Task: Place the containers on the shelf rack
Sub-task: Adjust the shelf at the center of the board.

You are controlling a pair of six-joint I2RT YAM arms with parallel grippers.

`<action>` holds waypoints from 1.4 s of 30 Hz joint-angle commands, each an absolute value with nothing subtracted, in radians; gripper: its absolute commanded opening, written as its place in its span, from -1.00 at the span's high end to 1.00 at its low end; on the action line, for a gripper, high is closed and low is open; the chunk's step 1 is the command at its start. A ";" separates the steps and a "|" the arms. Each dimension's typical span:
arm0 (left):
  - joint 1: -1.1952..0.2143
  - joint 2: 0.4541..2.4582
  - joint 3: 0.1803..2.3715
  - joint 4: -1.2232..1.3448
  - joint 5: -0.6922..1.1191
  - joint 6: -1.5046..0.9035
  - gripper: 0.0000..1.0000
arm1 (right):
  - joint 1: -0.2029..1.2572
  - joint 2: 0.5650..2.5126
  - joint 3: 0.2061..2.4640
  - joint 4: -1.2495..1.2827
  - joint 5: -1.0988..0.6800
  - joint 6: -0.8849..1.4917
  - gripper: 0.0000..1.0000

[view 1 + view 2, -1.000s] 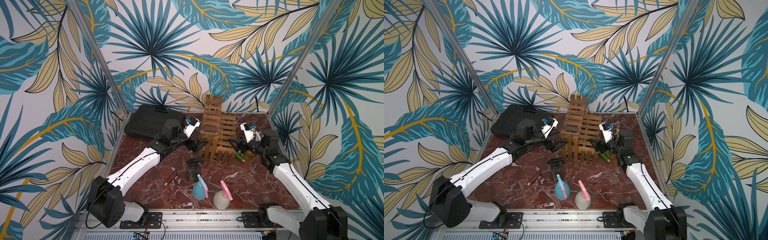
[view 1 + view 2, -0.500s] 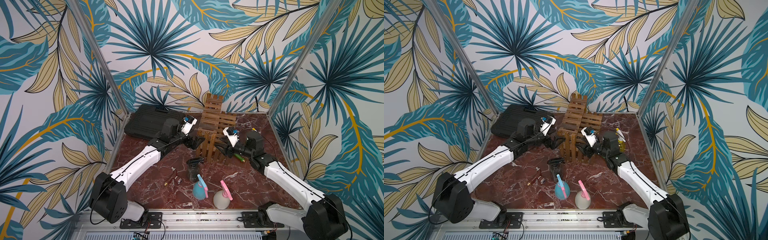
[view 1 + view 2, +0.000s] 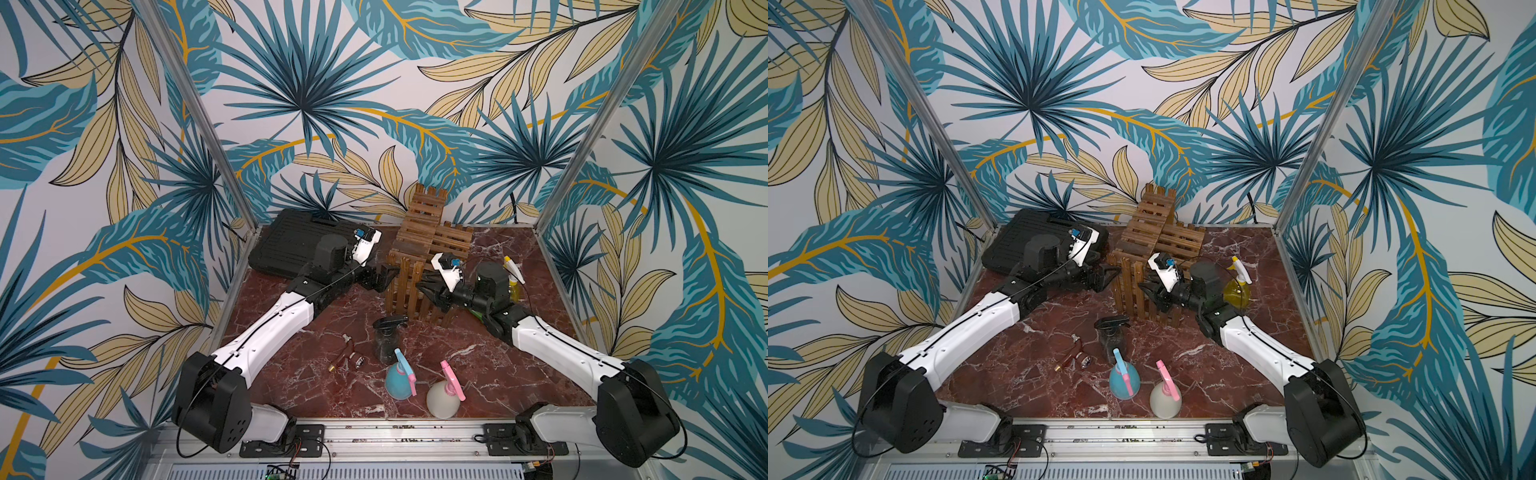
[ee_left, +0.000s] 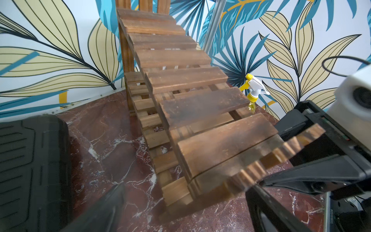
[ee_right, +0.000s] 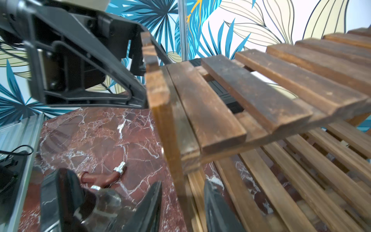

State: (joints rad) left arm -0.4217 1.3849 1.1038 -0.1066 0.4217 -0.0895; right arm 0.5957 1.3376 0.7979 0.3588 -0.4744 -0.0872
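Grey bottle [image 3: 386,338] stands just before the shelf rack [image 3: 419,266]; marble beside it lies open.

brown slatted rack [image 3: 419,253], red-veined marble table [image 3: 478,374], yellow bottle [image 3: 1235,291].

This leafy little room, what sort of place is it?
Probably a staged test booth for robots, not a real room: printed leaf-pattern walls on metal posts, a marble-look table with two robot arms bolted to a rail, and spray bottles set out as props.

2 arms reaching inward, left gripper [image 3: 388,277] gaping, right gripper [image 3: 423,290] narrower (jaws parted)
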 commanded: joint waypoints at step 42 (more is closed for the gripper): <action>-0.415 1.003 0.934 -0.174 0.016 0.056 -1.00 | 0.956 1.887 1.218 0.634 0.466 0.383 0.99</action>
State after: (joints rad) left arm -0.4217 1.0302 0.9497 -0.2123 0.0463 0.0631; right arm 0.9417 1.8496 1.1908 0.6399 0.4587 0.1982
